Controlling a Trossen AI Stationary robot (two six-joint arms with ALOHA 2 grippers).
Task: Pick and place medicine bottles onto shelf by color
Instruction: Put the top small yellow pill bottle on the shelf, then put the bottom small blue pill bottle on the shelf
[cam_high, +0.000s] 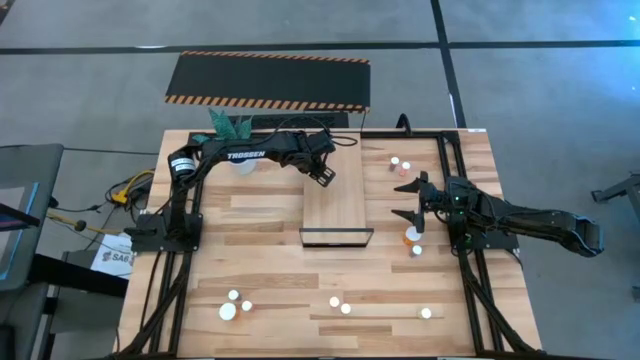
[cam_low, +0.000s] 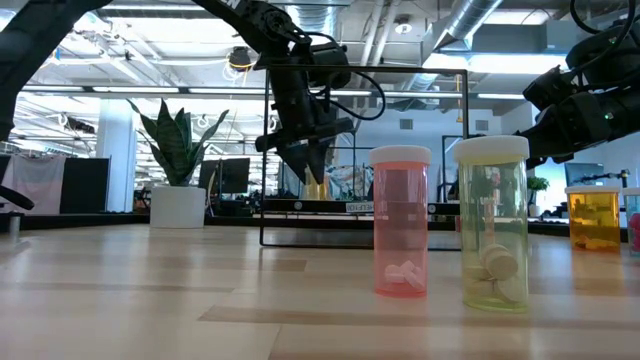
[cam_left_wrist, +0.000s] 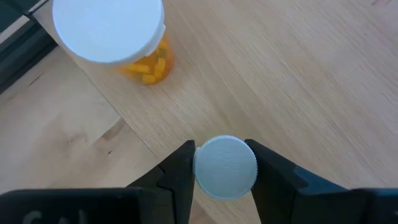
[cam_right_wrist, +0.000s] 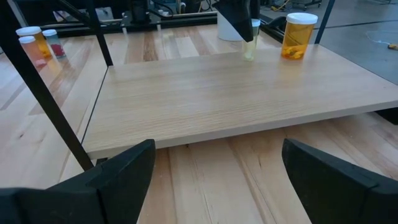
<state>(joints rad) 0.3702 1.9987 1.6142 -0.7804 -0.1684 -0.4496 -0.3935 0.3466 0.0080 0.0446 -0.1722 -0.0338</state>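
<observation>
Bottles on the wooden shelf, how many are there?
2. An orange bottle stands near a corner of the shelf; beside it, the left gripper holds a small yellowish bottle at its surface. None seems hidden.

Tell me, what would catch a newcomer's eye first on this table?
Probably the left gripper, shut on a small white-capped bottle right over the pale shelf at the table's middle, close to an orange bottle already standing on that shelf. Next, the pink bottle and yellowish bottle standing close up in the low view, while the right gripper waits open beside the shelf.
</observation>
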